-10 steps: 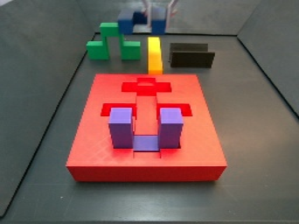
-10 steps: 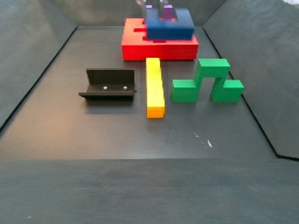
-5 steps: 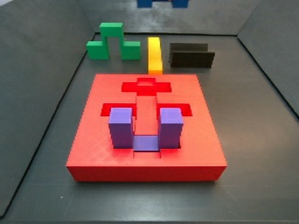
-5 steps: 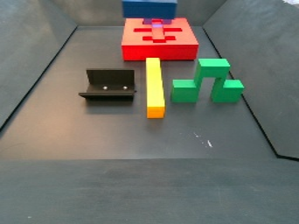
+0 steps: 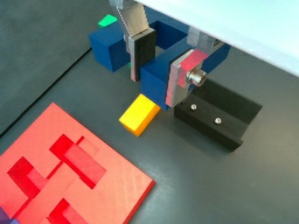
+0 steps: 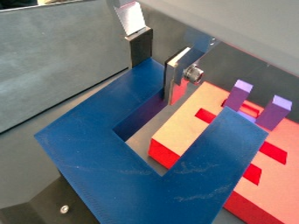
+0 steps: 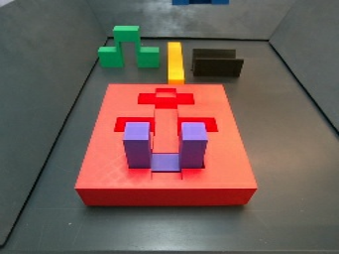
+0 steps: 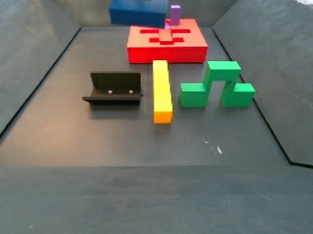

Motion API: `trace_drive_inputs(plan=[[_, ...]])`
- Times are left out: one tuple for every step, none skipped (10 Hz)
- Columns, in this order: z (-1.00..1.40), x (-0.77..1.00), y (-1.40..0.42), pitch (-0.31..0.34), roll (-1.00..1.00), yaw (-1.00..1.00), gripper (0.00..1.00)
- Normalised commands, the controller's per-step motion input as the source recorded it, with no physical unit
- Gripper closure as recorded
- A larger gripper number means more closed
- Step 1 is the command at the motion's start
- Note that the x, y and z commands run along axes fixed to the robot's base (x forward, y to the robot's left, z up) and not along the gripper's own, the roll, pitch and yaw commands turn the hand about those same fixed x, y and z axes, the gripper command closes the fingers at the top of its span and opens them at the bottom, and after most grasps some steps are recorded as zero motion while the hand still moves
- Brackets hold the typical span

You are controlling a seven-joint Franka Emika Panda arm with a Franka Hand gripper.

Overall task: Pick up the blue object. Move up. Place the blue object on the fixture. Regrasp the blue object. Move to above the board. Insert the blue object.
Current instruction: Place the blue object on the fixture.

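Observation:
My gripper point(image 5: 159, 82) is shut on the blue object point(image 5: 108, 51), a dark blue U-shaped block held between the silver fingers in both wrist views. It hangs high above the floor, with the black fixture point(image 5: 222, 115) below and beside it. The blue object point(image 6: 105, 149) fills a wrist view, with the red board point(image 6: 274, 188) underneath. In the side views the blue object point(image 8: 138, 11) is at the top edge, beyond the board point(image 8: 184, 52), and only a sliver of it point(image 7: 201, 2) shows in one of them. The fixture point(image 8: 113, 90) stands empty.
A purple U-shaped block point(image 7: 166, 147) sits in the board point(image 7: 113, 159). A yellow bar point(image 8: 160, 90) lies between the fixture point(image 7: 217, 64) and the green block point(image 8: 217, 84). Dark walls enclose the floor.
The gripper has risen with the blue object, which has slid almost out of the top of a side view and drifted left in the other.

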Motion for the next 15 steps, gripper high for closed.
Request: trace_drive_inputs(plan=[[-0.39,0.82,0.19,0.563,-0.25,-0.09,1.00],[-0.39,0.81,0.23,0.566,-0.28,-0.04,1.00],[-0.47,0.77,0.25,0.649,-0.20,-0.05,1.00],[-0.50,0.76,0.26,0.663,-0.23,-0.04,1.00],[-0.47,0.77,0.26,0.603,-0.33,0.00,1.00],[-0.38,0.80,0.23,0.426,-0.50,0.00,1.00],[-0.29,0.75,0.29,0.183,-0.78,0.00,1.00],[-0.07,0.71,0.26,0.000,-1.00,0.00,1.00],[0.00,0.63,0.25,-0.209,-1.00,0.00,1.00],[0.00,0.61,0.31,-0.274,-1.00,0.00,1.00],[-0.03,0.58,0.39,-0.266,-1.00,0.00,1.00],[-0.16,0.58,0.39,-0.303,-0.91,0.00,1.00],[-0.28,0.69,0.19,-0.071,-0.32,0.00,1.00],[-0.43,0.64,0.00,-0.017,-0.03,-0.01,1.00],[-0.43,0.55,-0.03,0.000,0.00,0.00,1.00]])
